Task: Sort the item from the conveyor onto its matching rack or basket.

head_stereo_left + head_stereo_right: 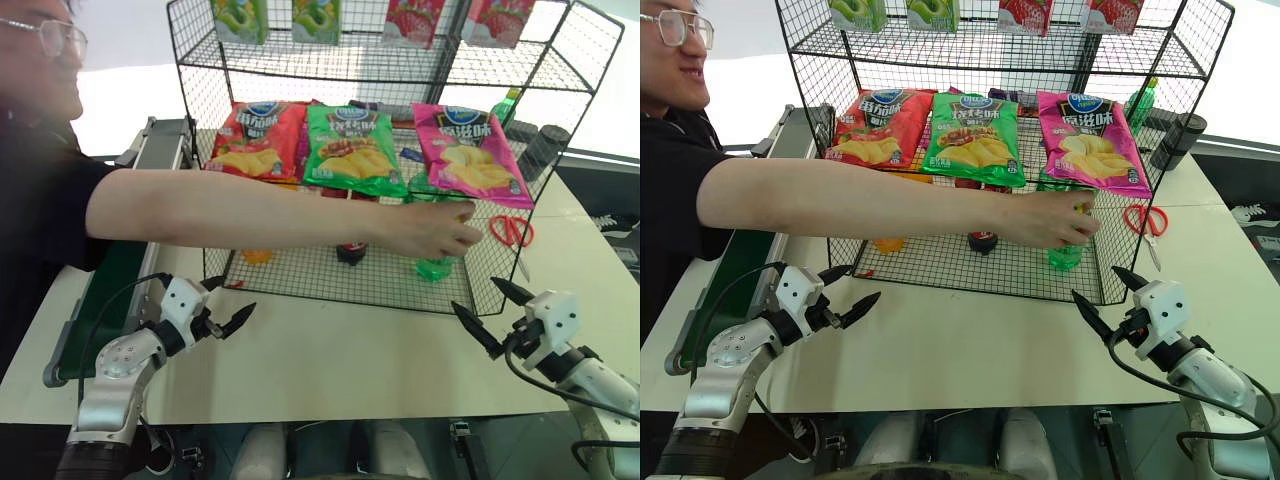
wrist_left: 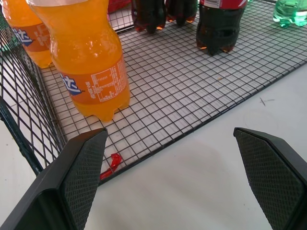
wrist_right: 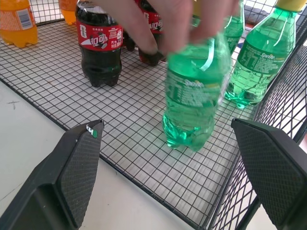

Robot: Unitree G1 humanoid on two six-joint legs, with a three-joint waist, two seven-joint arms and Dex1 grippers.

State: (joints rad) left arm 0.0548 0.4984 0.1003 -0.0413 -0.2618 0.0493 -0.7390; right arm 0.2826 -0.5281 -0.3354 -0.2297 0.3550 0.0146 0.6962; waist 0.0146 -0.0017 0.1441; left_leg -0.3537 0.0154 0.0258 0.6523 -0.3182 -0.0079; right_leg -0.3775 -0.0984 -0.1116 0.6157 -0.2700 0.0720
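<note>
From my station I saw the green soda bottle (image 3: 192, 96) standing upright on the mesh floor of the black wire rack (image 1: 330, 285), toward its right end, with a person's hand (image 1: 440, 228) closed around its upper part; the person's arm reached in across the front of the rack from the left. Another green bottle (image 3: 259, 62) stood just beside it against the rack's right wall, and a cola bottle (image 3: 100, 48) stood further left on the same floor, with an orange-juice bottle (image 2: 88, 62) near the left corner. My left gripper (image 1: 228, 322) hung over the table (image 1: 330, 360) in front of the rack's left corner, fingers spread wide and holding nothing. My right gripper (image 1: 492, 312) hung before the right corner, likewise spread apart and empty. The conveyor (image 1: 110, 290) ran along the left, beside the person. Red scissors (image 1: 512, 232) lay on the table just right of the rack.
</note>
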